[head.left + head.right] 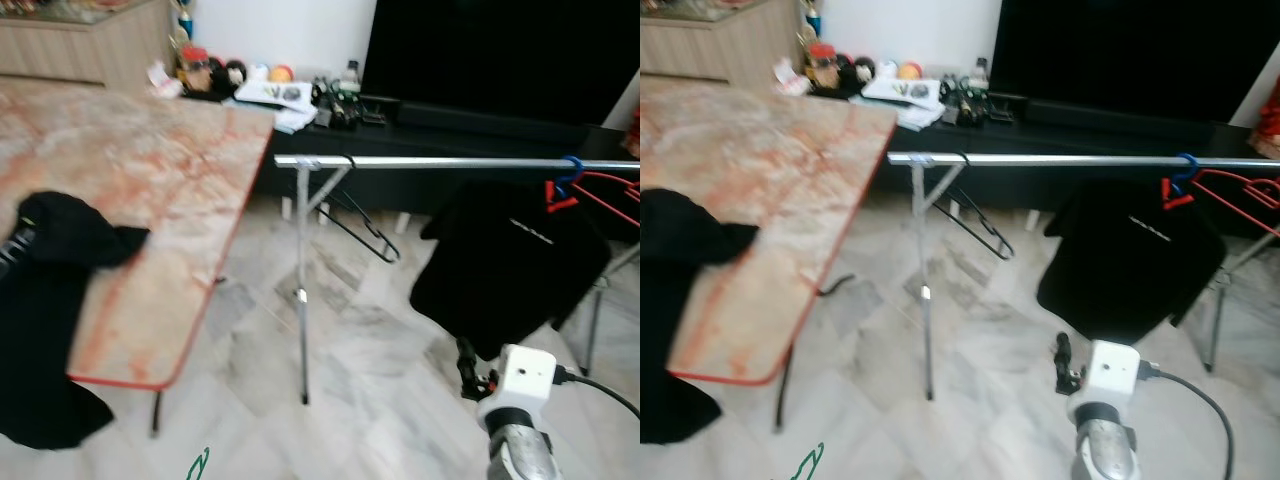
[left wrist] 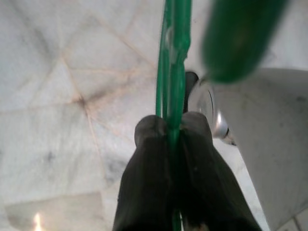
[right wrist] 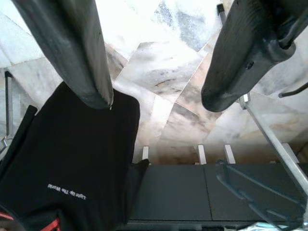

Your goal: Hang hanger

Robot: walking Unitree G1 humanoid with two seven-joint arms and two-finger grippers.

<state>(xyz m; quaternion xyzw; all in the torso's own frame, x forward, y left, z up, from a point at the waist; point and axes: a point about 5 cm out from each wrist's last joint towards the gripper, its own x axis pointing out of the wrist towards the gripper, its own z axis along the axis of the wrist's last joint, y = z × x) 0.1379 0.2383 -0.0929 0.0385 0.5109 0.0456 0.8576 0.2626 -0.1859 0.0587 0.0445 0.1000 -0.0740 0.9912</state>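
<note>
A thin green hanger is pinched between the two black fingers of my left gripper, which is shut on it above the marble floor. A bit of that green hanger shows at the bottom edge of the head view. The silver clothes rail runs across the room ahead. On it hang an empty black hanger, a red hanger with a blue hook, and a black T-shirt. My right gripper is open and empty, low in front of the T-shirt.
A marble-patterned folding table stands on the left, with black clothes draped over its near edge. The rail's upright leg stands beside the table corner. A black TV console with clutter lies behind the rail.
</note>
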